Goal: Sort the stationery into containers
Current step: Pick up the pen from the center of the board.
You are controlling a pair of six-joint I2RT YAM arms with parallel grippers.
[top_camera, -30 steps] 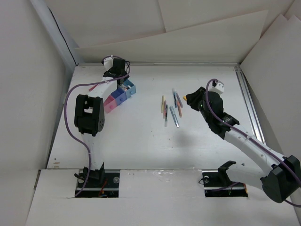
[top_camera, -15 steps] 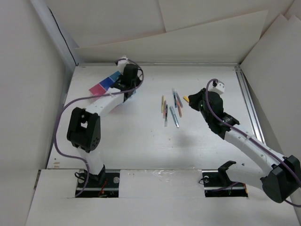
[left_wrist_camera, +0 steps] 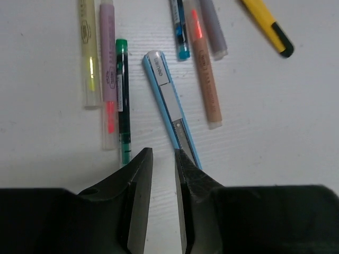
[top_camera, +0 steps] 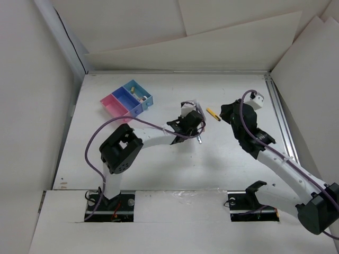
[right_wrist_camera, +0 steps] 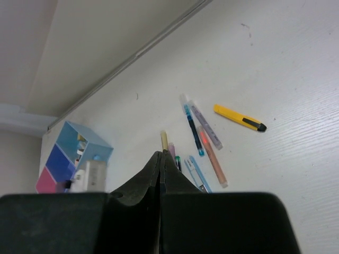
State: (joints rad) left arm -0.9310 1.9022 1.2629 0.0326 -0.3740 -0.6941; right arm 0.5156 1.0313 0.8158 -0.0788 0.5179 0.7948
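Note:
The stationery lies mid-table: a yellow highlighter (left_wrist_camera: 87,53), pink pen (left_wrist_camera: 107,74), green pen (left_wrist_camera: 123,100), blue cutter (left_wrist_camera: 169,106), teal pen (left_wrist_camera: 180,26), orange pen (left_wrist_camera: 204,69), grey pen (left_wrist_camera: 212,26) and yellow cutter (left_wrist_camera: 265,24). My left gripper (left_wrist_camera: 161,156) (top_camera: 193,126) hovers over this group, jaws a narrow gap apart with only table between them, beside the blue cutter's near end. My right gripper (right_wrist_camera: 160,153) (top_camera: 225,114) is shut on nothing, just right of the yellow cutter (top_camera: 213,114). The containers (top_camera: 127,99), one pink and two blue, sit at the back left.
The light blue bin (right_wrist_camera: 87,145) holds several small pieces. A raised rail (top_camera: 279,116) runs along the table's right edge, and white walls close in the back and left. Purple cables trail along both arms.
My left arm swung from the containers at the back left to over the pens, its jaws narrowing. The containers have not moved. My right gripper closed and drew slightly right of the yellow cutter.

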